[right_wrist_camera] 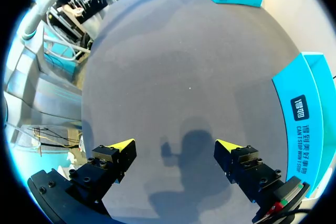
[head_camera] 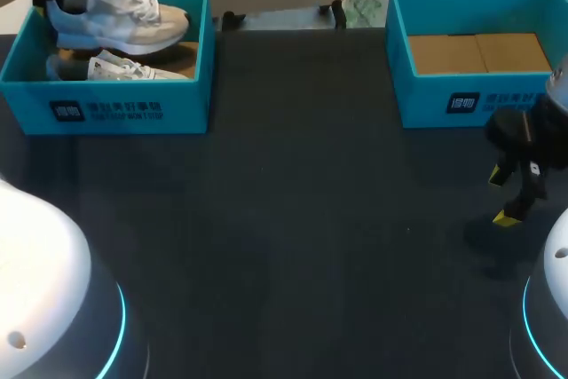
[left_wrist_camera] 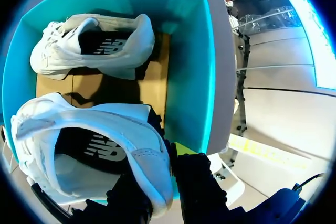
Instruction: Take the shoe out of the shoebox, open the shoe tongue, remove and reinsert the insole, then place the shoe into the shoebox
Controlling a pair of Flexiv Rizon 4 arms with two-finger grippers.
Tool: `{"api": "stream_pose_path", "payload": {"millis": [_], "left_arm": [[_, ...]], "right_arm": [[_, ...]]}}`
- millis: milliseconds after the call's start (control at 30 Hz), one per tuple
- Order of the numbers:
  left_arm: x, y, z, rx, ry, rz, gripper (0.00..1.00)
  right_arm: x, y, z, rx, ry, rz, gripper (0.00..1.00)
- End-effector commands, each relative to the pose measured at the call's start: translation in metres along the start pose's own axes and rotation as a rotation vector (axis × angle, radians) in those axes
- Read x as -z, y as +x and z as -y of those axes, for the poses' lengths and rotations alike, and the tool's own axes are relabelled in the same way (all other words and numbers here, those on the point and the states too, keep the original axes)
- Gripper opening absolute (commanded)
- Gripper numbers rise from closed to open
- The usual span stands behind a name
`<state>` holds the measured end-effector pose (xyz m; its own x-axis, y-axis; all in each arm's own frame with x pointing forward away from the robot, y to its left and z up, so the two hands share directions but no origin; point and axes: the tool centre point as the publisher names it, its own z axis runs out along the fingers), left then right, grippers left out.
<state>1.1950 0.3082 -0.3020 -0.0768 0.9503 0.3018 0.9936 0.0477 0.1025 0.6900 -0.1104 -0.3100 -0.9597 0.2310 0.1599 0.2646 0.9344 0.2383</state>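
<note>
Right end effector (right_wrist_camera: 174, 145) hovers spread above table (right_wrist_camera: 173, 66); left end effector (left_wrist_camera: 160, 188) clamps shoe (left_wrist_camera: 105, 129) over shoebox (left_wrist_camera: 189, 77).

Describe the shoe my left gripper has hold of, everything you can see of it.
The held shoe is a pale white and grey lace-up trainer with a mesh-looking upper, white laces, a thick light sole and a dark insole showing inside. It hangs roughly level over the left shoebox, toe toward the table's middle, above the second shoe lying in the box. The left gripper pinches its heel wall, one finger inside and one outside. Nothing else appears to touch it.
</note>
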Motion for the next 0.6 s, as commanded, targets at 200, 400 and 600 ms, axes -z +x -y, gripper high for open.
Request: {"api": "stream_pose_path", "payload": {"millis": [200, 400, 600], "left_arm": [[-0.014, -0.008, -0.007, 0.014, 0.007, 0.0, 0.0], [-0.016, -0.011, -0.015, 0.023, 0.005, 0.003, 0.0], [-0.018, -0.015, -0.021, 0.018, -0.005, 0.006, 0.0]], "right_arm": [[0.0, 0.001, 0.0, 0.0, 0.0, 0.001, 1.0], [0.0, 0.001, 0.0, 0.0, 0.0, 0.001, 1.0], [0.0, 0.001, 0.0, 0.0, 0.0, 0.001, 1.0]]}}
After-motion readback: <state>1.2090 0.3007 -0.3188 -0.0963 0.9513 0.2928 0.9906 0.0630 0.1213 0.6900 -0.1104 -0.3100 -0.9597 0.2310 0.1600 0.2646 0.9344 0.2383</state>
